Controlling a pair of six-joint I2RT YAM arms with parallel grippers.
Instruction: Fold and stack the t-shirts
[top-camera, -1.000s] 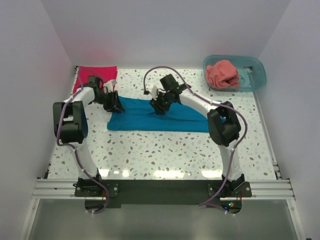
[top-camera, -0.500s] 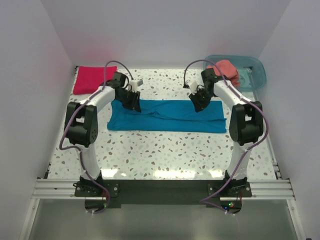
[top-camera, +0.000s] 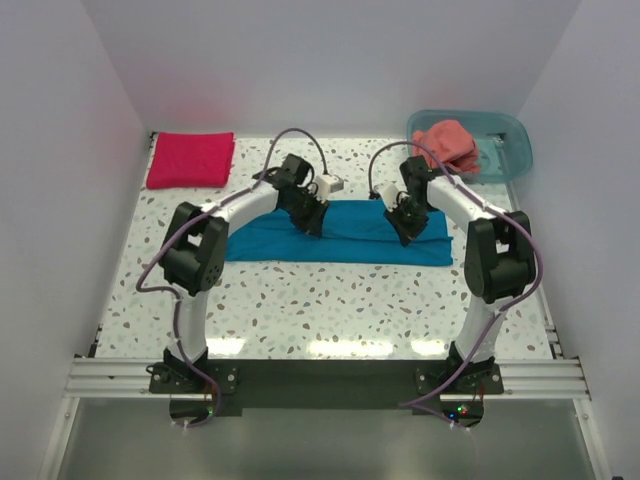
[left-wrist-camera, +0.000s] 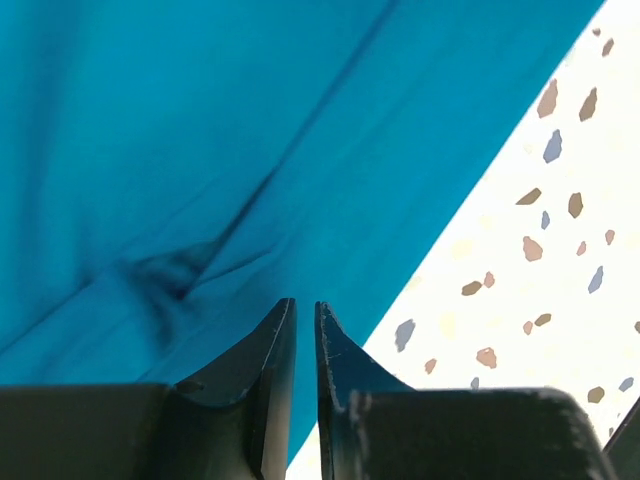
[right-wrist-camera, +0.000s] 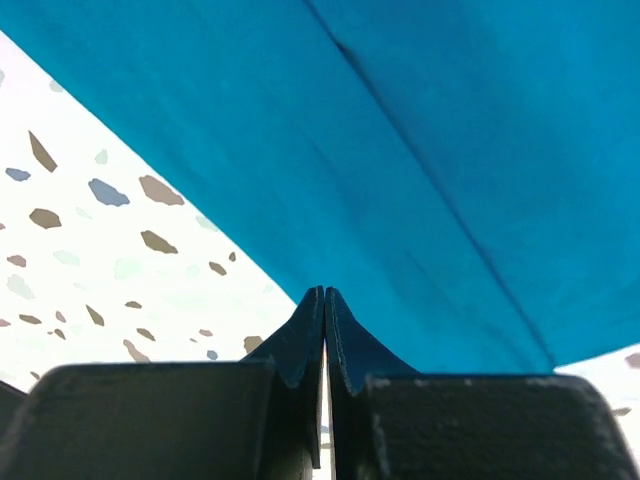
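A teal-blue t-shirt lies as a long flat strip across the middle of the table. My left gripper hangs over its left half, about midway between the cloth's far and near edges. Its jaws stand a narrow slit apart with nothing between them, above teal cloth. My right gripper is over the right half. Its jaws are pressed together and empty, above the edge of the cloth. A crimson-magenta t-shirt lies folded at the back left. A salmon-coral t-shirt sits crumpled in the tub.
The translucent teal tub stands at the back right corner. White walls close in the speckled table on three sides. Both arm bases sit on the dark rail at the near edge.
Both grippers have swept rightward over the teal shirt and come nearer to me. Both pairs of jaws have narrowed, the right one fully. The shirt stays flat on the table.
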